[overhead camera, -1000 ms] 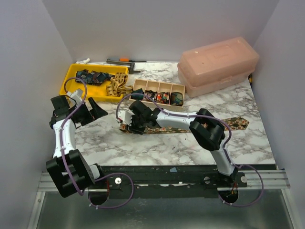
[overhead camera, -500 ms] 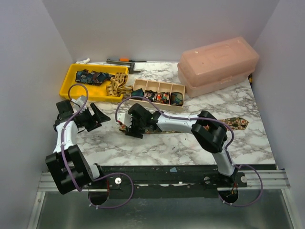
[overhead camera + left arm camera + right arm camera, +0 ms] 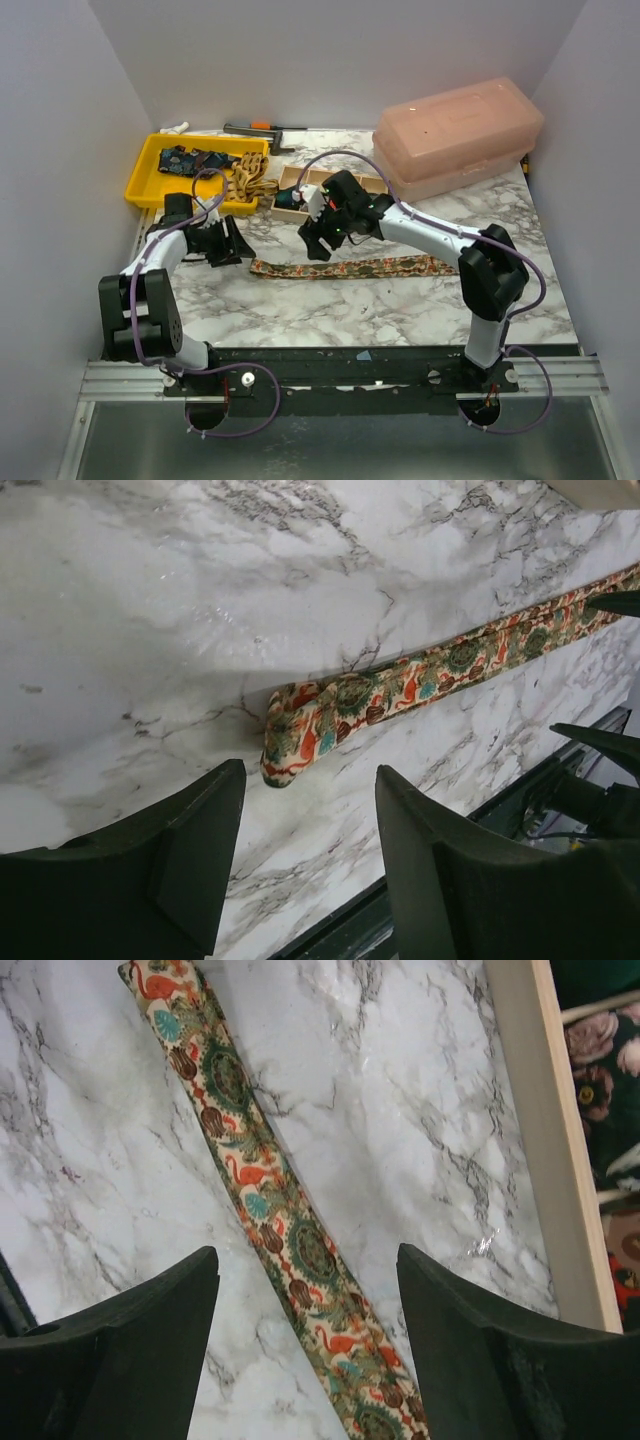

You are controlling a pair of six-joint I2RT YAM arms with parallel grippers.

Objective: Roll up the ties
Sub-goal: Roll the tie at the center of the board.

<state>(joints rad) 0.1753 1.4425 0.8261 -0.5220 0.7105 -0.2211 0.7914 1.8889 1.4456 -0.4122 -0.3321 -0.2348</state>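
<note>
An olive-brown patterned tie [image 3: 350, 268] lies flat and stretched out across the marble table [image 3: 300, 310]. My left gripper [image 3: 238, 248] is open and empty just left of the tie's narrow end. In the left wrist view that end [image 3: 292, 745] is slightly curled, just beyond the gripper [image 3: 310, 773]. My right gripper [image 3: 315, 243] is open and empty above the tie's left part. In the right wrist view the tie [image 3: 270, 1210] runs diagonally between the open fingers of the gripper [image 3: 305, 1253].
A yellow tray [image 3: 150, 160] at the back left holds a dark blue tie [image 3: 192, 159] and a tan tie [image 3: 248, 178]. A wooden divided box [image 3: 385, 185] holds rolled ties [image 3: 345, 205]; its wall [image 3: 545, 1140] is near my right gripper. A pink lidded box [image 3: 460, 135] stands back right.
My right gripper let go of the tie's left end and rose back-right toward the wooden box. My left gripper moved right, to the tie's narrow end.
</note>
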